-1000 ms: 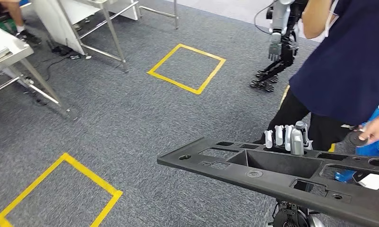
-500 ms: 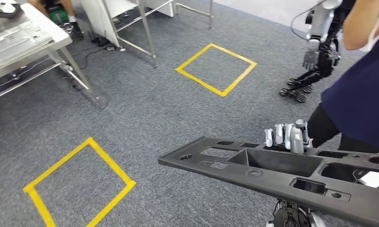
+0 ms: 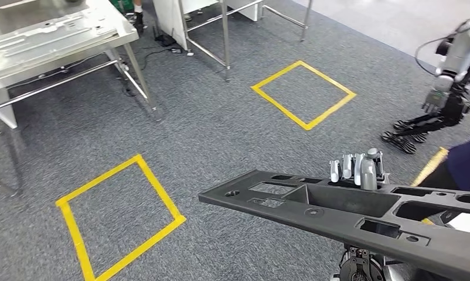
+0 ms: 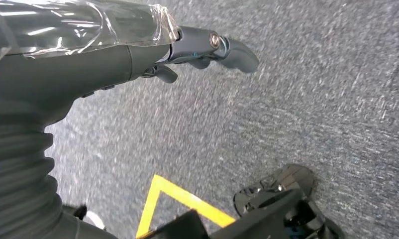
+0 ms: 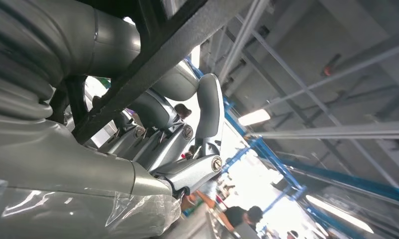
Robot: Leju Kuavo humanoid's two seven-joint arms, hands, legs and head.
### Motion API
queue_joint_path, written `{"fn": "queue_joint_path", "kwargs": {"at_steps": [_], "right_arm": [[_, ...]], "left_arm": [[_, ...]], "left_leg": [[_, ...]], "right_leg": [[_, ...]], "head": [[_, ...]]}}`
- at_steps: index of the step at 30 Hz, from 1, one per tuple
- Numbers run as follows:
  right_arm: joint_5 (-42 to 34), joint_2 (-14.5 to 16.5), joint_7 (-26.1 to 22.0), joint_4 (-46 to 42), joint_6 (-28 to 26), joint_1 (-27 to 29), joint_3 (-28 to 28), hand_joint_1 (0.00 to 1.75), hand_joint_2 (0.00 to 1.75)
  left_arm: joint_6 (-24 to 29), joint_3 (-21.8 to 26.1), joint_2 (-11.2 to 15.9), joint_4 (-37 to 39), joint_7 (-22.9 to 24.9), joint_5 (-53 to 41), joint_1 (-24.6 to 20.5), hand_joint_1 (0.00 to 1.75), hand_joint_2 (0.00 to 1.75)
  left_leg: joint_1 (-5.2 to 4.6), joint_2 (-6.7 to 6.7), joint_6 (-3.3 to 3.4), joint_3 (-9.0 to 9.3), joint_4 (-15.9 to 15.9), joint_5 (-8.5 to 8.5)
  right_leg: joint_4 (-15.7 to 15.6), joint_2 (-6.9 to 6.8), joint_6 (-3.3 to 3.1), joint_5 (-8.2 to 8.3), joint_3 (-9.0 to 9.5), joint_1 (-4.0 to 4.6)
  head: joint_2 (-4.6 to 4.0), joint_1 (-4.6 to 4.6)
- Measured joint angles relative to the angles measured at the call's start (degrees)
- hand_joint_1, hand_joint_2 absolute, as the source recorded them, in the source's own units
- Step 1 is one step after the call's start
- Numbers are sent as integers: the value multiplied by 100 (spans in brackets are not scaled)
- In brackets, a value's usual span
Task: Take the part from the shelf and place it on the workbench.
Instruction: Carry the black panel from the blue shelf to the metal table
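The part (image 3: 350, 219) is a long black plastic panel with several cut-outs, held level low in the head view, stretching from the centre to the right edge. My right hand (image 3: 357, 170) grips it from below, with its fingers (image 3: 367, 173) hooked over the far edge. Seen from the right wrist, the right hand (image 5: 172, 134) is wrapped around a black bar of the part (image 5: 187, 37). The steel workbench (image 3: 112, 30) stands at the upper left, with flat metal panels on it. My left hand (image 4: 202, 47) hangs over the carpet, its fingers apart and holding nothing.
Two yellow tape squares (image 3: 118, 216) (image 3: 303, 93) mark the grey carpet. Table legs and cables (image 3: 221, 41) stand at the back. Another humanoid robot (image 3: 449, 88) stands at the far right, and a person in dark blue (image 3: 466, 167) is at the right edge.
The camera has turned left, so the whole scene has slid right. More of the workbench shows, and the person has nearly left the picture. The part stays in my right hand.
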Motion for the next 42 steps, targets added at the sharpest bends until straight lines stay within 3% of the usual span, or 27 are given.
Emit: {"fn": "queue_joint_path", "kwargs": {"at_steps": [1,2,4,6,8,10,12,14,15,16,17,18,20,22,23,24,26,28,30,31,33,35,37,38,39,40,42], "right_arm": [[8,0,0,0,-2,2,0,175,175],[11,0,0,0,-3,3,0,175,175],[14,-1,2,1,-6,3,0,175,175],[15,-2,4,-1,-11,7,0,175,175],[19,-6,4,-2,-15,5,-1,175,175],[21,-7,6,-2,-15,1,-2,175,175],[21,-4,7,-2,-16,6,-2,175,175],[21,-6,7,-2,-17,15,-2,175,175],[21,-7,7,-2,-19,18,-2,175,175],[21,-7,7,-2,-19,20,-2,175,175],[22,-7,7,-2,-20,21,-2,175,175],[23,-7,6,-2,-20,21,-2,175,175],[26,-7,3,-2,-22,19,-2,175,175],[30,-5,-1,-2,-39,21,-2,175,175],[33,-6,-4,-3,-49,20,-2,175,175],[38,-6,-8,-3,-57,18,-3,175,175],[60,-7,-27,-5,-65,21,-10,175,175],[86,-9,-56,-5,-86,51,-21,175,175],[113,-15,-89,-4,-112,105,-27,175,175],[125,-20,-104,-5,-121,129,-28,175,175],[134,-30,-122,-6,-134,156,-30,175,175],[134,-35,-134,-5,-146,164,-31,175,175],[133,-37,-140,-4,-156,172,-31,175,175],[134,-39,-143,-4,-159,172,-31,175,175],[134,-40,-144,-5,-160,169,-31,175,175],[134,-41,-145,-5,-160,167,-31,175,175],[134,-39,-148,-5,-159,168,-31,175,175]], "left_arm": [[-4,-1,-8,0,0,1,7,0,175],[-10,-2,-12,0,0,2,13,0,175],[-21,-2,-13,0,0,3,11,0,175],[-30,-3,-12,0,-1,3,10,0,175],[-33,-4,-8,0,-2,3,36,0,175],[-34,-5,-5,0,-2,3,67,0,175],[-37,-6,-5,0,-2,3,60,0,175],[-38,-5,-5,0,-4,3,30,0,175],[-38,-5,-5,0,-4,3,19,0,175],[-38,-4,-5,0,-4,3,15,0,175],[-39,-5,-5,0,-2,3,14,0,175],[-40,-5,-5,0,3,2,22,0,175],[-42,-7,-1,0,11,2,33,0,175],[-42,-7,3,0,9,1,39,0,175],[-42,-7,3,0,2,1,43,0,175],[-42,-7,3,0,-11,0,56,0,175],[-35,-8,3,0,-67,-1,72,0,175],[11,-9,-7,0,-193,-1,63,0,175],[107,-9,-28,0,-359,1,63,0,175],[160,-9,-40,0,-427,1,73,0,175],[231,-9,-62,0,-511,1,95,0,175],[249,-9,-80,0,-561,4,102,0,175],[239,-9,-89,0,-595,11,111,0,175],[235,-9,-90,0,-605,16,125,0,175],[233,-9,-89,0,-613,21,147,0,175],[233,-9,-87,0,-619,27,166,0,175],[232,-9,-90,0,-634,37,174,0,175]], "left_leg": [[12,-82,-12,10,7,-9],[31,-169,-36,22,26,-28],[57,-336,-114,9,109,-92],[59,-462,-178,-42,170,-139],[73,-540,-212,-74,169,-145],[68,-319,-261,-144,330,-236],[59,36,-319,-446,945,-527],[75,150,-348,-875,1738,-819],[79,160,-346,-998,1939,-842],[77,171,-333,-1005,1910,-754],[67,205,-304,-892,1650,-572],[45,293,-253,-694,1226,-334],[-49,577,-142,-340,468,-43],[-124,686,-89,-250,217,-16],[-130,614,-81,-248,183,-7],[-109,538,-72,-220,144,10],[-52,386,-41,-132,45,52],[-21,239,-13,-79,9,67],[-17,74,0,-66,13,58],[-11,-15,-5,-56,17,50],[17,-195,-42,-26,44,16],[28,-354,-115,-34,123,-50],[29,-461,-171,-84,169,-93],[40,-501,-186,-102,171,-97],[49,-491,-204,-112,180,-105],[49,-397,-230,-137,251,-145],[48,-81,-295,-350,712,-384]], "right_leg": [[-89,7,15,132,3,-11],[-413,42,36,361,127,-33],[-1204,265,68,732,472,-94],[-1556,400,26,811,627,-111],[-1563,294,-73,795,629,-87],[-1573,176,-152,789,653,-86],[-1580,40,-203,768,681,-78],[-1579,-116,-227,736,700,-61],[-1578,-195,-230,716,716,-53],[-1578,-268,-230,694,741,-45],[-1579,-335,-227,669,777,-35],[-1581,-402,-223,640,821,-25],[-1598,-518,-202,592,895,0],[-1627,-638,-165,567,932,14],[-1649,-702,-140,557,956,19],[-1654,-685,-113,536,983,14],[-1433,-403,-73,384,930,6],[-747,-74,-57,76,584,-2],[-90,-8,-42,-91,165,-4],[-28,-3,-33,-11,67,-10],[-569,71,-4,444,202,-42],[-1301,299,20,807,481,-89],[-1549,392,-29,866,574,-87],[-1552,329,-84,869,571,-72],[-1555,271,-122,869,576,-65],[-1560,215,-158,868,586,-66],[-1570,86,-207,857,608,-75]], "head": [[0,0],[0,1],[0,4],[0,4],[0,2],[0,-12],[0,-37],[0,-48],[0,-49],[0,-50],[0,-50],[0,-50],[0,-46],[0,-44],[0,-45],[0,-41],[0,-32],[0,-20],[0,-13],[0,-13],[0,-12],[0,-10],[0,-9],[0,-10],[0,-10],[0,-18],[0,-43]]}}
